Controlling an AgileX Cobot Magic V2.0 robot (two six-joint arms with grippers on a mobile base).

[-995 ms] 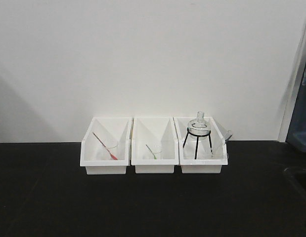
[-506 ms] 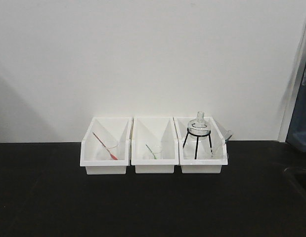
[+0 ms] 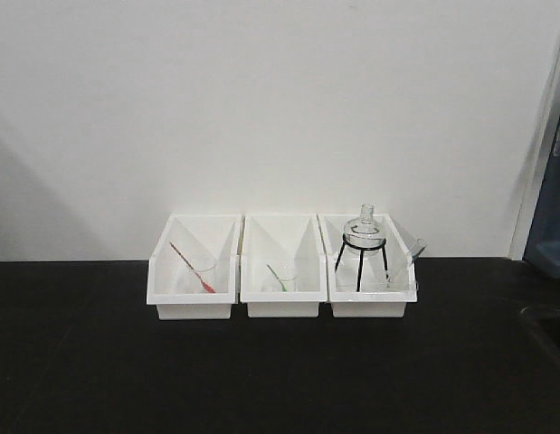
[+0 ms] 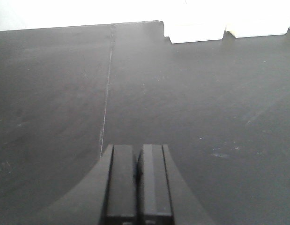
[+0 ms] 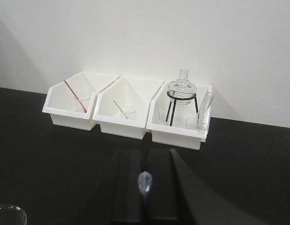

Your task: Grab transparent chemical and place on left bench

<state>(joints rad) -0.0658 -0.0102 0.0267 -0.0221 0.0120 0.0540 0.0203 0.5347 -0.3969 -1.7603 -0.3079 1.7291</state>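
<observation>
showing approach stage. transparent chemical (image 5: 208,103) leans in a beaker (image 5: 191,123) at 3 o'clock side of rightmost bin (image 5: 175,136), just beside tripod (image 5: 171,112). left gripper (image 4: 137,176) and right gripper (image 5: 145,192): jaws pressed together. advice: spread right jaws, come in from 6 o'clock, pinch stem w/o nudging tripod.

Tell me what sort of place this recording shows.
Most likely a chemistry lab: a matte black bench top, white plastic bins holding a red-filled dropper pipette, and a round glass flask on a black wire tripod.
</observation>
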